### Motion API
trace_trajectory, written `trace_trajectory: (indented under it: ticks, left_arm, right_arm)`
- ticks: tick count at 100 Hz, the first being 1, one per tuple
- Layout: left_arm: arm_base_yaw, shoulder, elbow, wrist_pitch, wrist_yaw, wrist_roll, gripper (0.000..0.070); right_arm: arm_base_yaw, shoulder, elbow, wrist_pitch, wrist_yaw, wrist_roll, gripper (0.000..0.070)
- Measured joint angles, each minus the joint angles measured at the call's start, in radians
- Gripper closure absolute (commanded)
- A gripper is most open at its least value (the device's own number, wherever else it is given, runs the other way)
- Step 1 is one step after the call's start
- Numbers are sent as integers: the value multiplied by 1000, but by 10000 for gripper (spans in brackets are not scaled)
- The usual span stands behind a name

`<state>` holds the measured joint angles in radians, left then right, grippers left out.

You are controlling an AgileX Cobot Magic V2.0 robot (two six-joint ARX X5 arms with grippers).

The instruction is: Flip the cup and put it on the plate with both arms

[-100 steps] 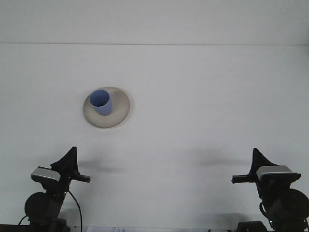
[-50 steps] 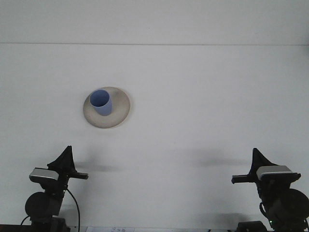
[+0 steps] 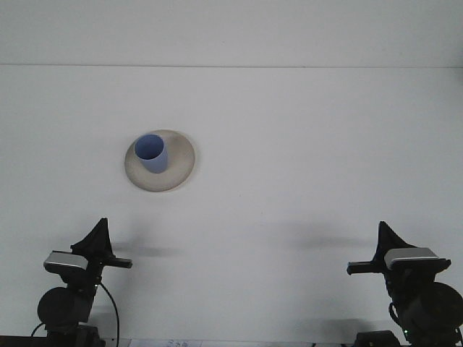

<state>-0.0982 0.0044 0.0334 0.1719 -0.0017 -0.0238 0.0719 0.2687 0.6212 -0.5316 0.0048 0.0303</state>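
Both arms are cut off by the bottom of the front view, so only their upper parts show. The left gripper (image 3: 98, 235) and the right gripper (image 3: 381, 235) each appear as a dark pointed silhouette above a grey camera housing, and whether either one's fingers are spread or pressed together cannot be told. Neither holds or touches anything.

The blue cup (image 3: 151, 152) stands on the plate (image 3: 181, 163), mouth up, its long axis roughly vertical with the open rim leaning slightly toward the far left as seen from the camera. The inside is visible as a darker blue oval; its base is hidden behind its own wall. The cup sits left of the plate's middle, close to the plate's far-left rim.

The plate is round, shallow and off-white with a faintly speckled, matte look. It lies on the white table (image 3: 304, 159), in the left half, well apart from both grippers and nearer the far edge than the near one. The tabletop is plain and smooth.
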Motion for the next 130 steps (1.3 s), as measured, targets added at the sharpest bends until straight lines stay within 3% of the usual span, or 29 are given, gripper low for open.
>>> trace_trajectory:
  ticks: [52,93,130]
  left_arm:
    - [0,0,0,0,0,0,688]
    - [0,0,0,-1,0,0,688]
    - [0,0,0,-1,0,0,688]
  right_arm:
    - [0,-24,-34,38,0,0,700]
    - [0,-267,-406,394,0,0,700]
    - [0,-265,-607,613,0,0,700]
